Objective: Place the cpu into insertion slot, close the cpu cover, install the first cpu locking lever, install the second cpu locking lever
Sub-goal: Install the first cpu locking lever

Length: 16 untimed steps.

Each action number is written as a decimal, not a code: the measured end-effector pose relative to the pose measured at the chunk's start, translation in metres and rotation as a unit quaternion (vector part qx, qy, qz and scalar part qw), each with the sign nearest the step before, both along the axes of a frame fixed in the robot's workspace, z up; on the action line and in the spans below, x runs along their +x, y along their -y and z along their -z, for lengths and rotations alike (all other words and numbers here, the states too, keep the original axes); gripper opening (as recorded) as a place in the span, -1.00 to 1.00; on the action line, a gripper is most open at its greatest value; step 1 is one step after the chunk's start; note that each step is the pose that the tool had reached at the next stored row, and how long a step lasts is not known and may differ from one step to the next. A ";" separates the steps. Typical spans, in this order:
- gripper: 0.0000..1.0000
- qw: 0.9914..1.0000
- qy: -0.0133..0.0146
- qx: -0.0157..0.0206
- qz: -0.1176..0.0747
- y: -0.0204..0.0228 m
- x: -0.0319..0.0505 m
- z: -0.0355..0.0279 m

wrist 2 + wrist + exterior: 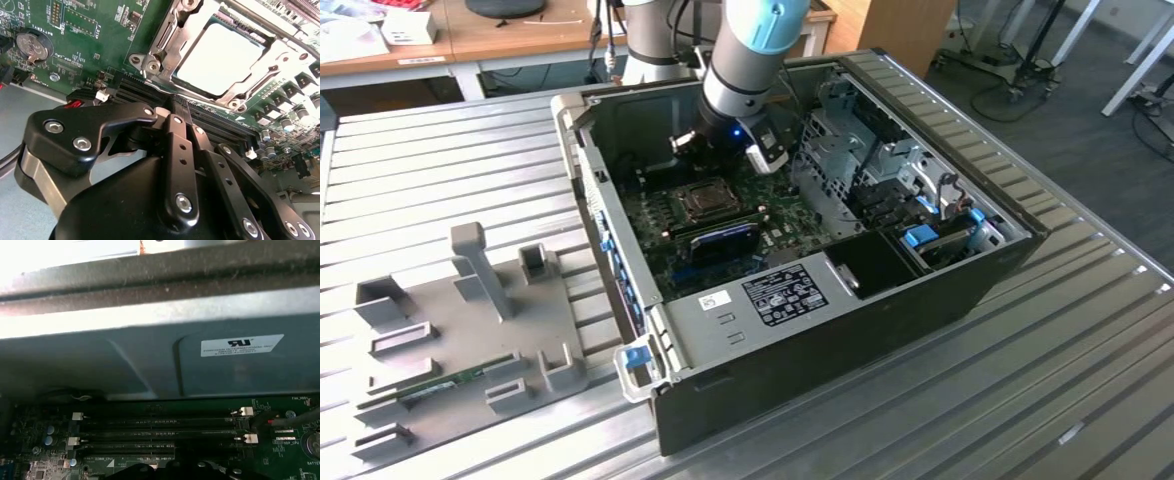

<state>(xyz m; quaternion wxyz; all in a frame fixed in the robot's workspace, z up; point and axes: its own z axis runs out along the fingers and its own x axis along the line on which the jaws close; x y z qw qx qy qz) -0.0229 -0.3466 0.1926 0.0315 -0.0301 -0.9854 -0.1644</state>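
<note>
One cpu (220,57) sits in the insertion slot (167,47), cpu cover (250,82) down

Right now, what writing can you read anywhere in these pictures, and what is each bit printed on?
White sticker on the case wall, first wrist view: blurred.
Black label on the grey bracket, exterior view: too small.
Board lettering by the coin battery, second wrist view: BATTERY.

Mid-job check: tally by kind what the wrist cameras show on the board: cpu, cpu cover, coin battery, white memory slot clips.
cpu: 1
cpu cover: 1
coin battery: 1
white slot clips, counted in the first wrist view: 4
Total: 7
</note>
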 end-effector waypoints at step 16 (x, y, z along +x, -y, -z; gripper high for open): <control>-0.79 1.000 0.000 0.000 0.001 0.0004 0.0000 0.0036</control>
